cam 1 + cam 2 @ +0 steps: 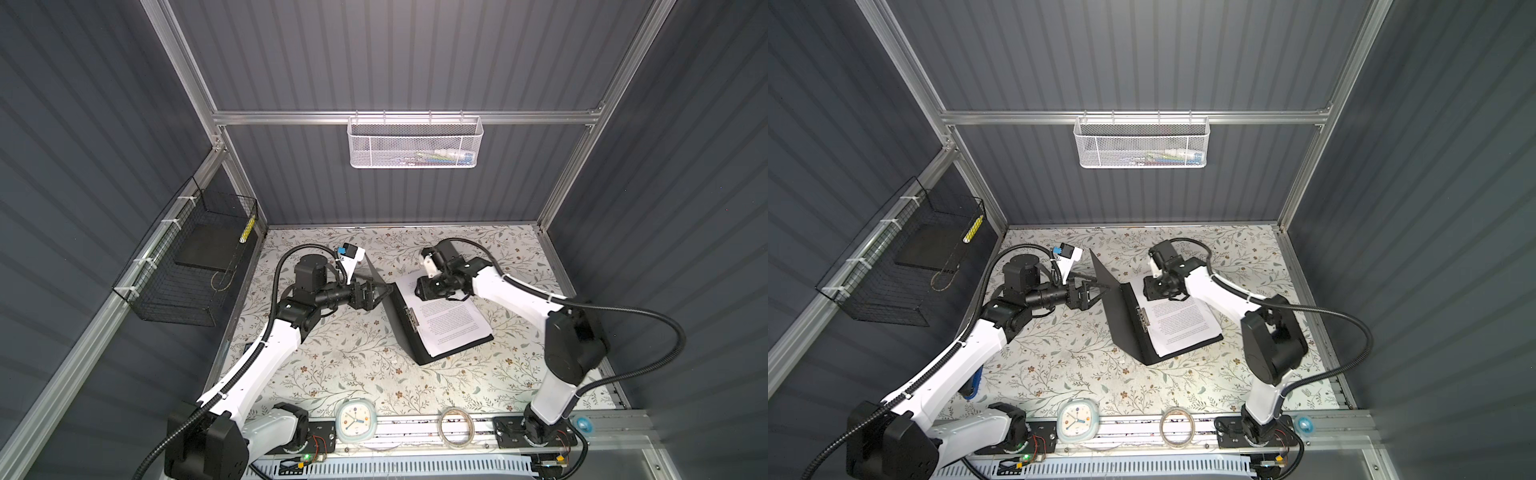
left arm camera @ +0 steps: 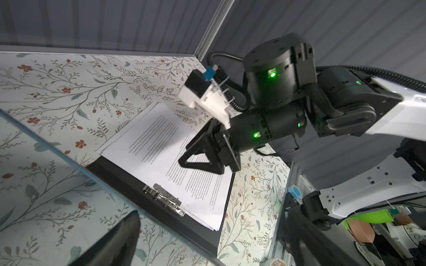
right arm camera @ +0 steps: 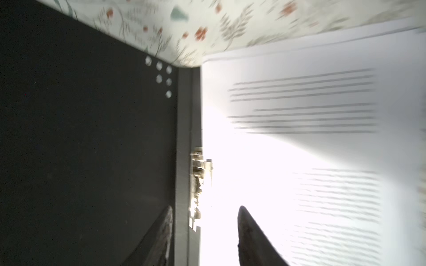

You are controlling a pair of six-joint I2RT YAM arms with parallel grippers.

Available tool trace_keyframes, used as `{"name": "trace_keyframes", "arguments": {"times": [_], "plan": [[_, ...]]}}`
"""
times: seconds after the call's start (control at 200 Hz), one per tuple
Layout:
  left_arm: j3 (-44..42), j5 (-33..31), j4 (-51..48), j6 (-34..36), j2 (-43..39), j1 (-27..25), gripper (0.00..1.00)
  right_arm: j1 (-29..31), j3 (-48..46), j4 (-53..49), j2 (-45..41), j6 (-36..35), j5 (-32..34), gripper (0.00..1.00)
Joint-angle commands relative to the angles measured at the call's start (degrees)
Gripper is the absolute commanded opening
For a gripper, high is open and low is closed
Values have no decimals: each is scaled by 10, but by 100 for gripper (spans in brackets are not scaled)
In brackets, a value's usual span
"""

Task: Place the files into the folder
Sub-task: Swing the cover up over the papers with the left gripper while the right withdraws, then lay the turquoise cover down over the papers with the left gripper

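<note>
One folder (image 1: pixel 401 328) lies open at the centre of both top views on the table (image 1: pixel 332 365), with one stack of files (image 1: pixel 451 322) on its right half. The right end effector (image 3: pixel 205 207), jaws apart, hovers over the upper end of the files. The left end effector (image 1: pixel 381 296), wide open, is at the edge of the raised cover.

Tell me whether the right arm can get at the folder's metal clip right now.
Probably yes: the right gripper hovers just above the clip, which lies bare between the files and the raised cover.
</note>
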Motion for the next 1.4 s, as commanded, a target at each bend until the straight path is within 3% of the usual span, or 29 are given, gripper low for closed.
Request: {"name": "trace_keyframes", "arguments": {"times": [0.0,0.275,0.435,0.635,0.785,1.026,1.396], "plan": [[26,0,-6,15,18,-20,99,-47,-77,47,-56,12,-37,49],[78,-34,11,21,97,-81,99,-176,-267,153,-212,54,-135,51],[120,-52,16,26,149,-109,99,-223,-322,148,-312,56,-132,53],[158,-69,28,27,205,-127,99,-247,-319,87,-397,35,-121,54],[192,-116,1,32,245,-138,99,-249,-304,60,-424,35,-113,55],[219,-164,-24,33,285,-139,99,-249,-255,3,-434,21,-110,55],[283,-169,-10,30,381,-159,99,-248,-192,-63,-447,4,-110,55]]}}
